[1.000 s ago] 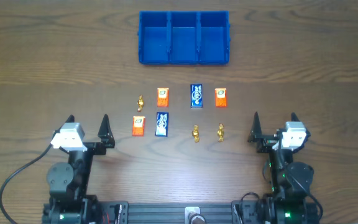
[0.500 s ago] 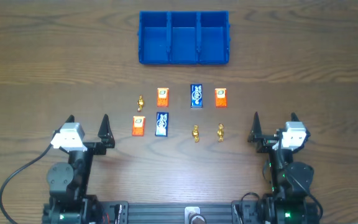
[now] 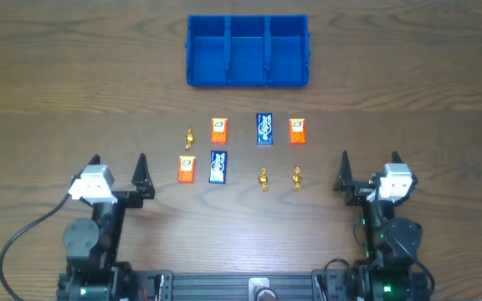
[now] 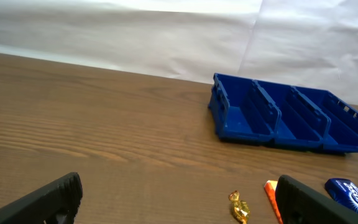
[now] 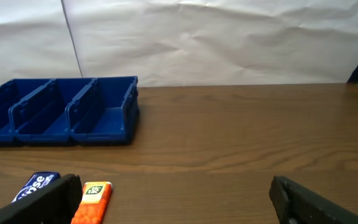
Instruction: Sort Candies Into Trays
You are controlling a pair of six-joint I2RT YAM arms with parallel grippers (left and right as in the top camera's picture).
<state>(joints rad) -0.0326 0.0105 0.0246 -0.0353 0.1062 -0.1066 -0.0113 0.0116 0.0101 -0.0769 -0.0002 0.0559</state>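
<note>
1. Your left end effector (image 3: 117,160) sits with fingers spread at the near left of the bench (image 3: 57,92).
2. Your right end effector (image 3: 370,157) is likewise spread, near right.
3. The candies (image 3: 217,130) lie mid-bench, on the near side of the blue tray (image 3: 248,17) at far centre.

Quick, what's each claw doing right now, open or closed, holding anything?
Left claw: open, holding nothing.
Right claw: open, holding nothing.
</note>
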